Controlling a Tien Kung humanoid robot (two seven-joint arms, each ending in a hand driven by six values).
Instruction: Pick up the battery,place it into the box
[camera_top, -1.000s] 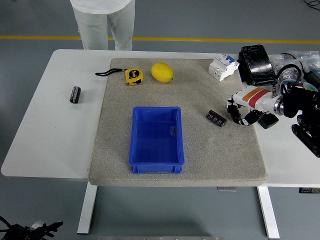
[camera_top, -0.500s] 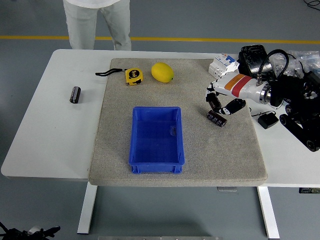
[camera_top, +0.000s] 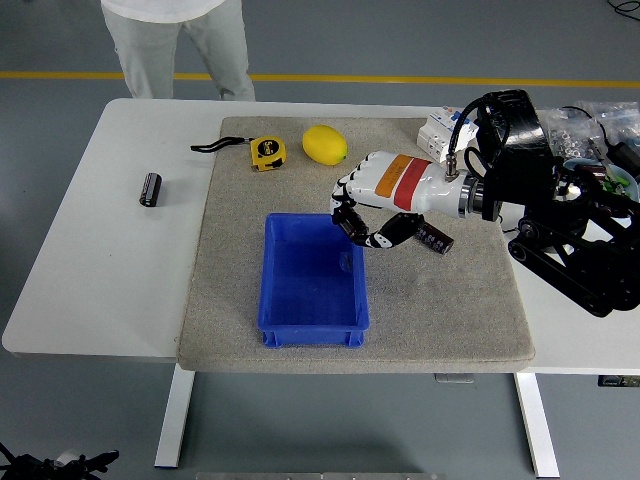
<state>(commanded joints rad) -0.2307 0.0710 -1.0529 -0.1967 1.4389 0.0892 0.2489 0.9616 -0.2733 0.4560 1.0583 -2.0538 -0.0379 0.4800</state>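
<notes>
- My right hand (camera_top: 362, 220) is out over the grey mat (camera_top: 230, 300), above the far right corner of the blue box (camera_top: 313, 320).
- Its fingers are curled around a small dark battery (camera_top: 350, 223), pinched between the fingertips and held above the box rim, so it is not inside the box yet.
- A second dark battery (camera_top: 434, 237) lies on the mat just to the right of the hand, partly behind the thumb.
- A third battery (camera_top: 150, 189) lies on the bare white table (camera_top: 90, 290), well to the left of the mat.
- At the far edge of the mat I see a yellow tape measure (camera_top: 266, 152) and, beside it, a lemon (camera_top: 325, 145).
- A person (camera_top: 180, 40) stands at the far side of the table; only the legs show.
</notes>
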